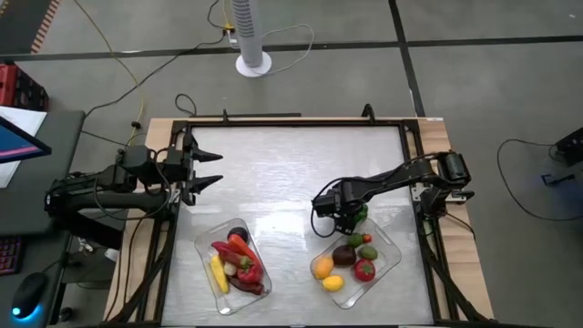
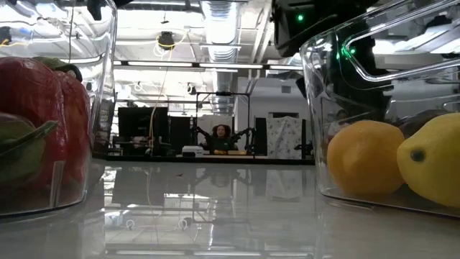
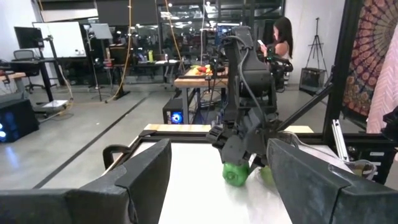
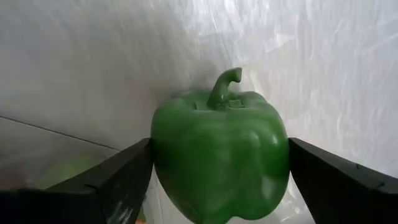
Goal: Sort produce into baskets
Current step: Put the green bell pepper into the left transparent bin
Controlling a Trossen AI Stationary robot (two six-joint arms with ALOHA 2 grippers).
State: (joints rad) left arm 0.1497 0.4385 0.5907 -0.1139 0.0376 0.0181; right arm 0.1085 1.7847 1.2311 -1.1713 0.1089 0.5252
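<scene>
No readable text, label, brand, number or sign appears in any view. The whiteboard in the room beyond the table (seen from the left wrist) carries marks too small to read. The monitor at the table's left edge shows only colour, no legible words. The fruits and trays bear no lettering.

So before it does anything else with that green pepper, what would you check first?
1. Green pepper between the right pincer's fingers: ok.
2. Grip firm enough to carry: cannot tell.
3. Right tray beside the pincer has room: ok, a bare corner shows.
4. Left pincer out of the way, open at the table's far left: ok.
5. Left tray clear of the path: ok.
</scene>
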